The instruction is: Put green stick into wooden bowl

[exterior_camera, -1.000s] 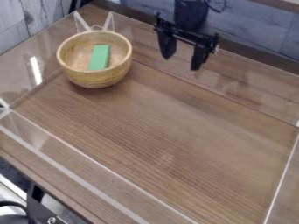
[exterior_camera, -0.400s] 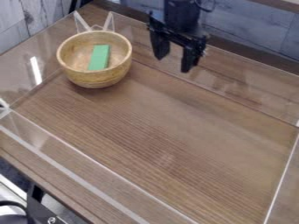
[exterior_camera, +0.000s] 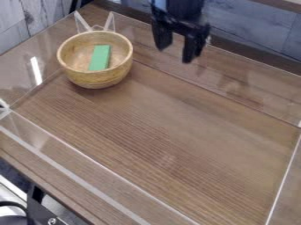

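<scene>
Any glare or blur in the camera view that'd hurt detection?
Camera view: low resolution and soft throughout; pale glare streaks on the clear panels around the table; gripper dark and slightly smeared, fingers open; green stick stays distinct inside the wooden bowl.

Count at this frame:
- wooden bowl: 1
- green stick: 1, lying inside the bowl
- hand: 1, black, two fingers
- counter: 1, wood-grain top
- clear side walls bordering the counter: number not resolved

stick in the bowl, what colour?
Bright green stick, lying inside the tan wooden bowl; the camera view shows it.
</scene>
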### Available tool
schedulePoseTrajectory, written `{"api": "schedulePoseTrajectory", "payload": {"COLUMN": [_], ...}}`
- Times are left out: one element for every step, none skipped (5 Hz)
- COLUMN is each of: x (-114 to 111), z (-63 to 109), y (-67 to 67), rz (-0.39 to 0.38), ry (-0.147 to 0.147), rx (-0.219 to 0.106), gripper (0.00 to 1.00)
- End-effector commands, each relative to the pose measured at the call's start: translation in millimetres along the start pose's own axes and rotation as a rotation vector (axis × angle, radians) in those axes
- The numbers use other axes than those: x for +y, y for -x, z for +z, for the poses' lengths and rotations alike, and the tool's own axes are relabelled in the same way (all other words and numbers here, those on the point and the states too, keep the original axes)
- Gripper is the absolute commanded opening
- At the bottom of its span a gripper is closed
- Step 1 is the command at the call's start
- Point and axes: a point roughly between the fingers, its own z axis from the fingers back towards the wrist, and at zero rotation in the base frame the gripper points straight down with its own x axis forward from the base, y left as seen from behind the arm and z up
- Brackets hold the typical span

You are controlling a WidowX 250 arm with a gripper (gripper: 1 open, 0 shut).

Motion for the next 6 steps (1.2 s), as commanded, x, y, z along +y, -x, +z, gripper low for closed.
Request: {"api": "schedulePoseTrajectory", "payload": {"x": [-2, 6, 13, 28, 31, 14], "z": [25.6, 16.8, 7.2, 7.6, 9.6, 12.1], "y": [-6.0, -12.4, -17.0, -12.4, -8.9, -15.1], "rz": [0.044, 0.029, 0.024, 0.03, 0.022, -0.014], "ry": [-0.03, -0.03, -0.031, -0.031, -0.025, -0.016], "rx": [-0.068, -0.079, -0.082, -0.091, -0.103, -0.109], "gripper": [1.0, 1.0, 1.0, 1.0, 1.0, 1.0]}}
